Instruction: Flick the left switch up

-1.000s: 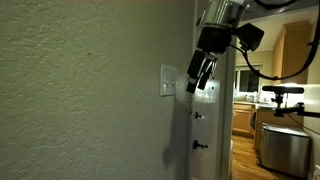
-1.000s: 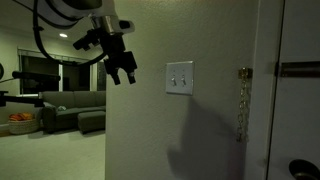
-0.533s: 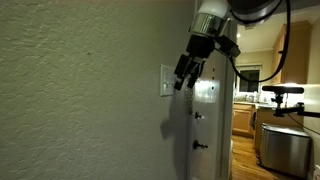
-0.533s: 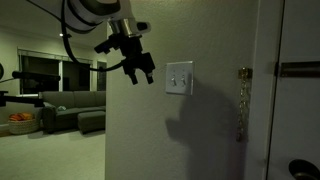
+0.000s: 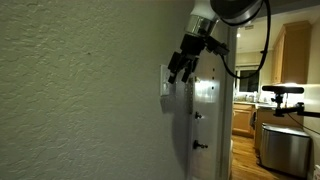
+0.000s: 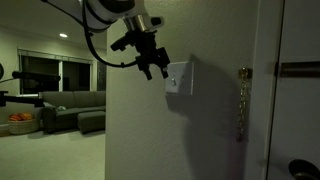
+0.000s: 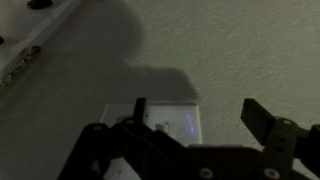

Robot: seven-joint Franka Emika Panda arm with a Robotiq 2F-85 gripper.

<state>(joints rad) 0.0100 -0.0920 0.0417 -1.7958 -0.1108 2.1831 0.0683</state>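
Gaping jaws beside switch plate

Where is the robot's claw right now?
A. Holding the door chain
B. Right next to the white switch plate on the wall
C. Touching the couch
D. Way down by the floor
B: in an exterior view the gripper hangs just beside the switch plate, high up on the wall, and the wrist view shows the plate right in front of it.
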